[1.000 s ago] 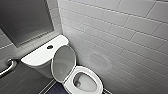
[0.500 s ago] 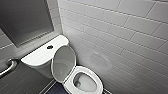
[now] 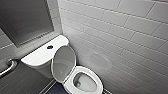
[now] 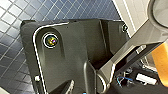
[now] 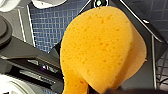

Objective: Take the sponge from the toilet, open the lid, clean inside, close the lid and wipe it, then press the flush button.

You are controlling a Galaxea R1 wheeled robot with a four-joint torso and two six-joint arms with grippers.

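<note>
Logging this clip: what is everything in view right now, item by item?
toilet: one, white, in the corner by the tiled wall
lid: one, white, raised, standing in front of the tank
flush button: one, dark, middle of the tank top
sponge: one, orange-yellow, bent, close in the right wrist view
wall tiles: many, white, right of the toilet
panel: one, dark grey, on the wall above the tank
grab bar: one, metal, left of the tank
floor: dark blue small tiles, beneath the arms
wrist plate: one, black, left arm
right end effector: one, dark, gripping the sponge's edge
</note>
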